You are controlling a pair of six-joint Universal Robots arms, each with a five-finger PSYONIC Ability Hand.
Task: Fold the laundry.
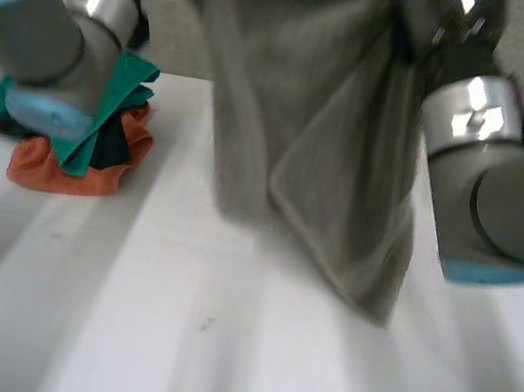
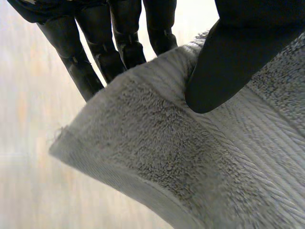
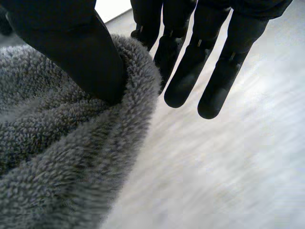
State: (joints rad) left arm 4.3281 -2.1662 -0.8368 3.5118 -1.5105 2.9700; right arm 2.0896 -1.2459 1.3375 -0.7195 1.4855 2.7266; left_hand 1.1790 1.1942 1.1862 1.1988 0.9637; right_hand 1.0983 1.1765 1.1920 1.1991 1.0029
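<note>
A grey terry towel (image 1: pixel 322 146) hangs in the air over the white table (image 1: pixel 213 360), held up between my two arms, with its lower end just above the tabletop. My left hand (image 2: pixel 228 67) is shut on it: the thumb presses the towel (image 2: pixel 190 162) near a corner against the fingers (image 2: pixel 90 62) behind it. On the towel's other upper edge (image 3: pixel 62 157) my right hand (image 3: pixel 76 47) pinches the cloth under its thumb, while its other fingers (image 3: pixel 209 71) reach straight past the edge.
A heap of other laundry (image 1: pixel 98 147), green, orange and dark pieces, lies at the table's back left, just beneath my left arm (image 1: pixel 40 15). My right arm (image 1: pixel 487 185) stands at the towel's right side.
</note>
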